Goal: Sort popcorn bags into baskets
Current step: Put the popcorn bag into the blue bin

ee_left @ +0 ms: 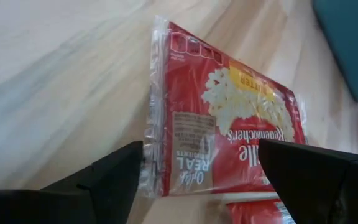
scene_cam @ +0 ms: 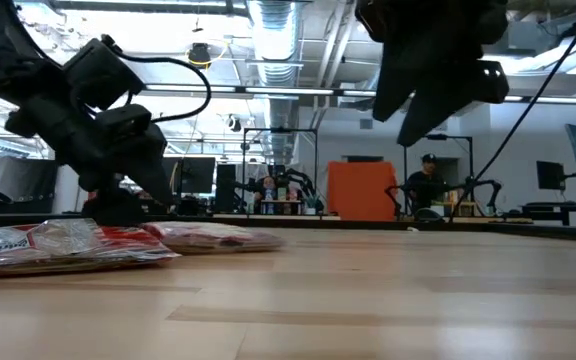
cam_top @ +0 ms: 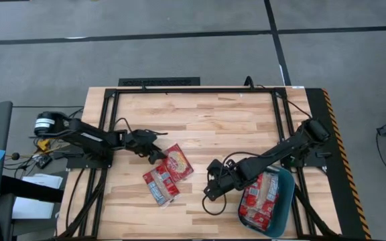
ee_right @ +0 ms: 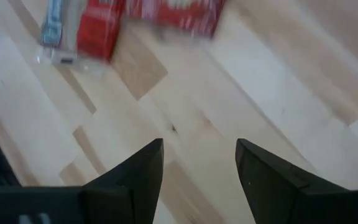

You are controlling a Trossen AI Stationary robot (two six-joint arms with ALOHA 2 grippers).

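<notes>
Two popcorn bags remain on the wooden table [cam_top: 206,114], lying together a little toward its near edge and left of the middle: one bag [cam_top: 177,161] shows its yellow popcorn picture, and the second bag [cam_top: 161,185] lies just beside it, nearer the near edge, the two touching or overlapping at a corner. The blue basket [cam_top: 288,201] sits at the near right corner, and it already holds several red bags [cam_top: 260,197], so the sorting looks mostly done.

The left tool [cam_top: 154,152] hovers at the far-left end of the picture-side bag, its fingers spread wide. In its wrist view the fingers [ee_left: 107,180] stand on either side of the bag's sealed edge [ee_left: 157,124], apparently lined up to close on that thin rim rather than on the flat face, which would give little to pinch.

The right tool [cam_top: 210,191] hangs over bare wood between the loose bags and the basket, its fingers [ee_right: 138,171] apart with nothing between them. It is probably placed there because it is coming away from the basket toward the second bag.

The likely next move is for the left tool to drop and pinch the bag's edge.
</notes>
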